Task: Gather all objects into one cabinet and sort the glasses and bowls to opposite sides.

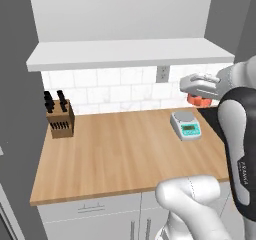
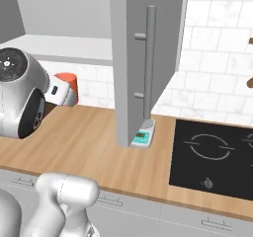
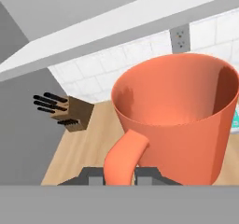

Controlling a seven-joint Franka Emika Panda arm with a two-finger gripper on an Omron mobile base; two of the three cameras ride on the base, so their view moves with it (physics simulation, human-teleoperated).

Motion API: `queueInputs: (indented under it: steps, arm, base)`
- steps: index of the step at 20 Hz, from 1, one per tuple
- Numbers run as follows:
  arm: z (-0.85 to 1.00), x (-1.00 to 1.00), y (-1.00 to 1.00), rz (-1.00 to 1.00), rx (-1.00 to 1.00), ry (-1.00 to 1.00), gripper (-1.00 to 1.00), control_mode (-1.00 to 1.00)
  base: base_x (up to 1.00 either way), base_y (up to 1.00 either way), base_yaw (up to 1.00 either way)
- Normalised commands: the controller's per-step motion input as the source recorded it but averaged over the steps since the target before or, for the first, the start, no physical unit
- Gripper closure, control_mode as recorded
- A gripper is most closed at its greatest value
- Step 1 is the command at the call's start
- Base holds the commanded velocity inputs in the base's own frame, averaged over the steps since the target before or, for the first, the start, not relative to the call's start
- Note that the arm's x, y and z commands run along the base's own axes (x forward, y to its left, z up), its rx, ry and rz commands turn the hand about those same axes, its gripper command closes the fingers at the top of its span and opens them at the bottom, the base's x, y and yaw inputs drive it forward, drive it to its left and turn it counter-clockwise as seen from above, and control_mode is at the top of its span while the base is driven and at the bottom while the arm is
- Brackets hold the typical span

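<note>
The jaws are clamped on the handle of a salmon-orange cup [image 3: 179,120], which sits at the right of the left base view, held above the wooden surface [image 1: 125,154]. A grip on the handle alone could let it swing, or clip the open cabinet door [image 2: 143,58] or white shelf [image 1: 125,51].

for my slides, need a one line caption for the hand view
Gripper shut on the handle of a salmon-orange cup, held above the wooden counter with a knife block beyond.
</note>
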Motion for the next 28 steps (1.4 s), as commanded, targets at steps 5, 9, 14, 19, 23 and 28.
queueInputs:
  steps: [5,9,14,19,23,28]
  arm:
    - [-0.16,-0.67,0.0,-0.07,0.0,0.0,1.0,-1.0]
    - [-0.19,-0.67,0.0,-0.05,0.02,0.0,1.0,-1.0]
    - [-0.02,-0.04,0.0,-0.02,0.0,0.0,1.0,1.0]
    - [0.0,0.0,0.0,0.0,0.0,0.0,1.0,1.0]
    - [0.0,0.0,0.0,0.0,0.0,0.0,1.0,1.0]
    - [0.0,0.0,0.0,0.0,0.0,0.0,1.0,1.0]
  base:
    - [0.0,0.0,0.0]
    - [0.0,0.0,0.0]
    - [-0.19,-0.04,-0.12]
    - [-0.16,-0.06,-0.32]
    - [-0.23,0.04,-0.24]
    - [-0.51,0.07,-0.17]
